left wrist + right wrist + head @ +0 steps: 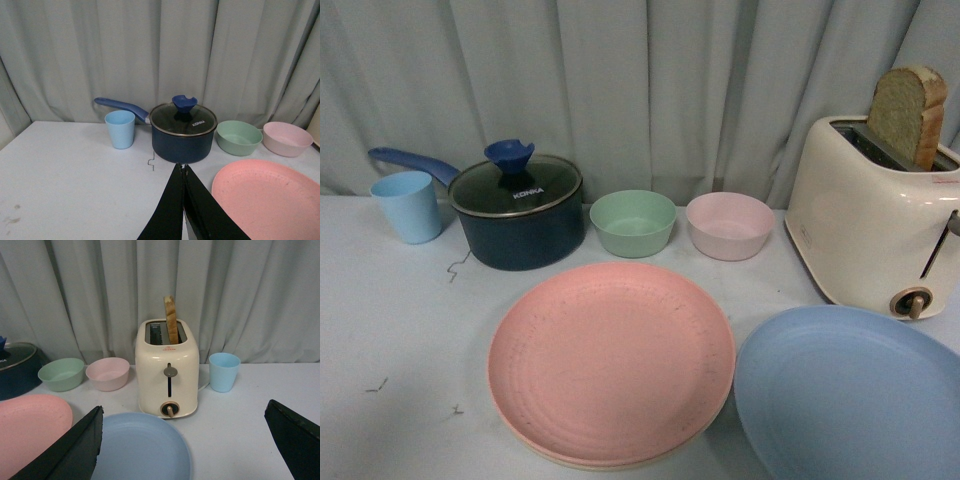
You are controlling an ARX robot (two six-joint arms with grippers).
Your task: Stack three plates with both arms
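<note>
beside the toaster point(167, 375), a cup point(223, 371) shows only right-wrist; left fingers point(170, 210) clenched, right fingers point(70, 455) released.

Three large round matte plates: a pink plate point(610, 360), a cream plate point(610, 466), a light blue plate point(850, 395). Two small bowls: a green bowl point(633, 222), a pink bowl point(729, 225). Two light blue plastic cups: a left cup point(408, 205), a right cup point(223, 371). One dark blue lidded saucepan point(520, 215). One cream toaster point(865, 235). One bread slice point(908, 112).

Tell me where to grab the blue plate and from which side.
Pinch the rim of the blue plate at its near right edge, probably with the open right end effector. The plate lies flat and shallow, so only the raised rim offers a hold. The toaster crowds its far side and the pink plate its left.
</note>
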